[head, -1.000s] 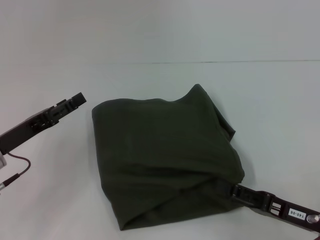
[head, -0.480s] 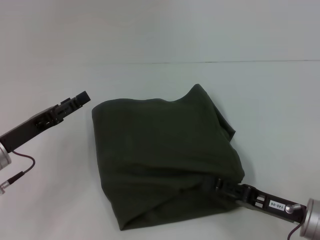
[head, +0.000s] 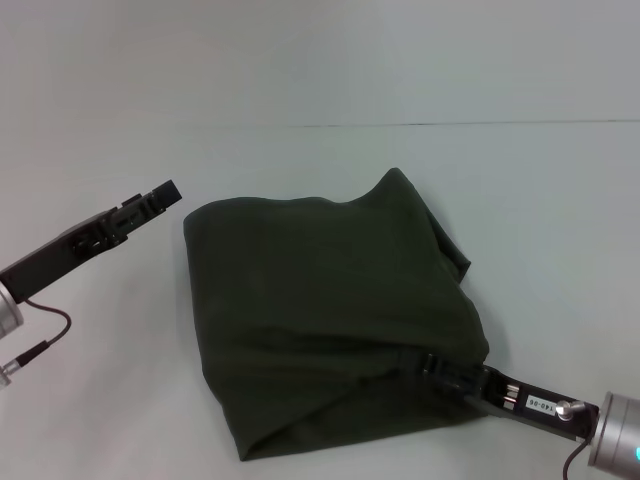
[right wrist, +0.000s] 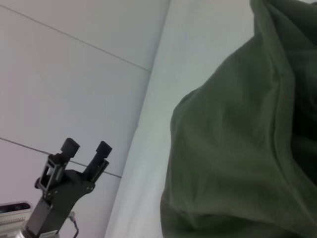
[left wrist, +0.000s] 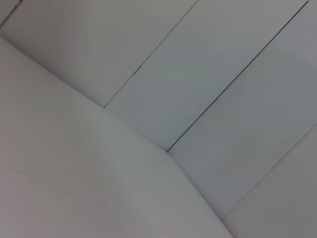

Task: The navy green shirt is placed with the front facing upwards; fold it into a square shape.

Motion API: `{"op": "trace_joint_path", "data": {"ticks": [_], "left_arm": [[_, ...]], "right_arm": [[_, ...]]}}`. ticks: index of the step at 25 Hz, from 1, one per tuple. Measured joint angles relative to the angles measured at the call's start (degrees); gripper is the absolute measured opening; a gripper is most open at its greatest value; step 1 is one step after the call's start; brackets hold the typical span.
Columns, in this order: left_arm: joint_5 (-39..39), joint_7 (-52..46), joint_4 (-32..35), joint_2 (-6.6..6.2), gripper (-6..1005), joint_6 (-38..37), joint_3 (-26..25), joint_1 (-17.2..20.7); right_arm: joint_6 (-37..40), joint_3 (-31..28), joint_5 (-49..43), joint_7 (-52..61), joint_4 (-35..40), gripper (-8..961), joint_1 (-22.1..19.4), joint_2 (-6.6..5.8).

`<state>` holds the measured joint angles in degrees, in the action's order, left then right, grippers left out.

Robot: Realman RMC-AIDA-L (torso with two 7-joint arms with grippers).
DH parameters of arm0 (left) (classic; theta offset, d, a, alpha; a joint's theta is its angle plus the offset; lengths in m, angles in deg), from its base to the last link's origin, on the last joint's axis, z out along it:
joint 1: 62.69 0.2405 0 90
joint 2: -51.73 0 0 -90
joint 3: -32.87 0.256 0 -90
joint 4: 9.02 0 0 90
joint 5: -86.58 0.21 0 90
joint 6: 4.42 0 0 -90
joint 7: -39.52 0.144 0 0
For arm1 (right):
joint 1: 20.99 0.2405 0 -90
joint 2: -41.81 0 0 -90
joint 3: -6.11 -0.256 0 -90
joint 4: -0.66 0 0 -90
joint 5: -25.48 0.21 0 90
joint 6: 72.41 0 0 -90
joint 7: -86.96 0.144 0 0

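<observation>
The navy green shirt [head: 330, 320] lies folded into a rough square on the white table, plain green side up, with a bump at its far right corner. It fills the right half of the right wrist view [right wrist: 237, 148]. My right gripper [head: 432, 365] comes in low from the near right, its tip against a crease at the shirt's near right corner. Whether it holds cloth is hidden. My left gripper [head: 165, 193] hovers left of the shirt's far left corner, apart from it. In the right wrist view the left gripper [right wrist: 86, 147] stands open and empty.
The white table [head: 520, 200] runs around the shirt on all sides, with a panelled white wall behind it [head: 320, 60]. The left wrist view shows only white panels [left wrist: 198, 99] with thin seams.
My right gripper has slid left, from the shirt's near right edge onto its crease. The left gripper shifted very slightly. The shirt's outline is unchanged.
</observation>
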<state>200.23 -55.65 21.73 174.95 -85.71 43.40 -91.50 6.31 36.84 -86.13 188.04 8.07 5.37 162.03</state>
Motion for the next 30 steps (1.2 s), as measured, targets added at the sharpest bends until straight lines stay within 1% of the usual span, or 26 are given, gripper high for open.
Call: {"op": "trace_joint_path", "data": {"ticks": [8, 19, 30], "left_arm": [[0.00, 0.08, 0.00, 0.07, 845, 0.10, 0.01, -0.38], [-0.01, 0.08, 0.00, 0.20, 845, 0.09, -0.11, -0.88], [-0.09, 0.08, 0.00, 0.43, 845, 0.68, 0.11, -1.15]], "right_arm": [[-2.40, 0.16, -0.19, 1.37, -0.92, 925, 1.26, -0.07], [-4.41, 0.06, 0.12, 3.60, -1.01, 925, 1.83, 0.00], [-6.47, 0.28, -0.14, 4.75, -1.51, 925, 3.93, 0.00]]}}
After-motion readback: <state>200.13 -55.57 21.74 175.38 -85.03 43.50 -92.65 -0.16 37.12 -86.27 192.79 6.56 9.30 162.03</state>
